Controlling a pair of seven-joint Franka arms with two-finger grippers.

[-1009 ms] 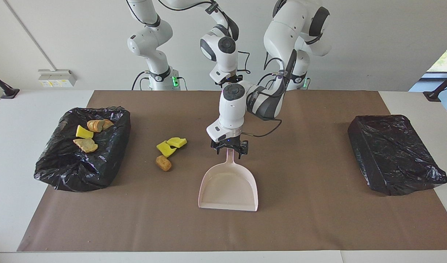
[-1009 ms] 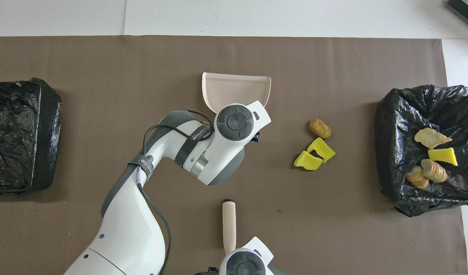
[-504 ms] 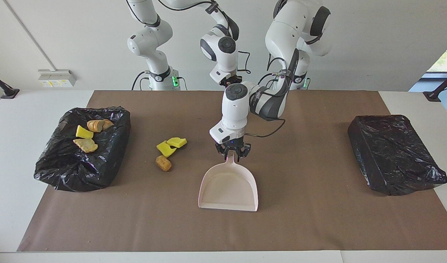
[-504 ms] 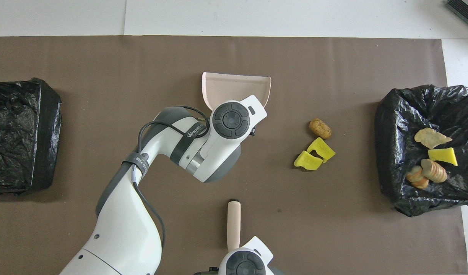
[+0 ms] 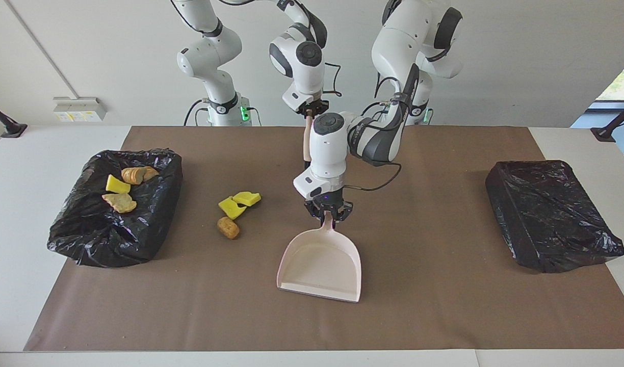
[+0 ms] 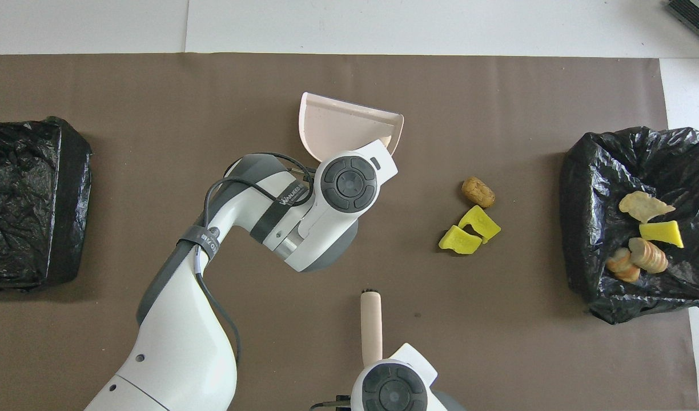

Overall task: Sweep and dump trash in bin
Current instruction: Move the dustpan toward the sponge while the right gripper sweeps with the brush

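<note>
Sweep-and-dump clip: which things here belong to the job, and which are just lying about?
In use:
- loose trash on the mat
- dustpan, handle in left claw
- brush, held up by right claw
- open bin with trash in it

Idle:
- covered bin at the left arm's end

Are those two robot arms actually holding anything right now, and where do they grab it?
Yes. The left gripper holds the pink dustpan by its handle. The right gripper holds the brush by the top of its beige handle, up in the air.
</note>
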